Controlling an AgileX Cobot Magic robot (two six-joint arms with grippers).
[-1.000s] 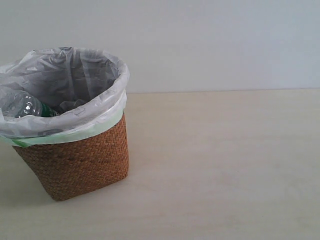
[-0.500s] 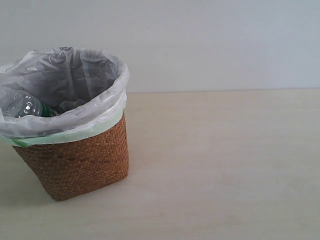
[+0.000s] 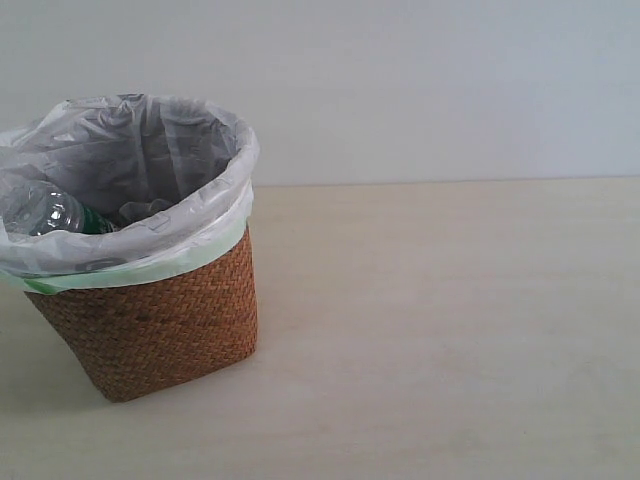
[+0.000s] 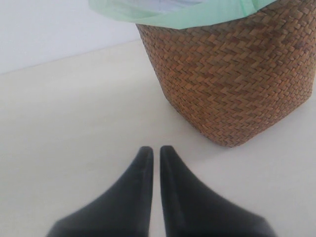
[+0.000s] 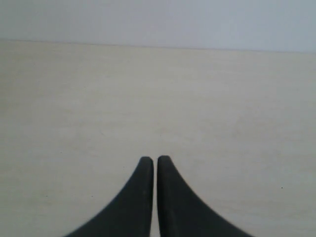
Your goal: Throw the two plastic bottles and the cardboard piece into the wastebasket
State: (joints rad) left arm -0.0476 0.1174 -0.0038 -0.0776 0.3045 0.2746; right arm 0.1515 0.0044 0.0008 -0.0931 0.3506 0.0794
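The brown woven wastebasket (image 3: 160,320) with its white bag stands at the left of the exterior view. Inside it, against the near-left rim, lies a clear plastic bottle (image 3: 45,212) with a bit of green label showing. The slim red-label bottle and the cardboard piece are hidden or out of view. Neither arm shows in the exterior view. In the left wrist view my left gripper (image 4: 154,149) is shut and empty, well above the table a short way from the wastebasket's wicker wall (image 4: 232,74). My right gripper (image 5: 155,159) is shut and empty over bare table.
The pale wooden tabletop (image 3: 450,330) stretches to the right of the basket and ends at a plain light wall (image 3: 420,80). Nothing else stands on the table in any view.
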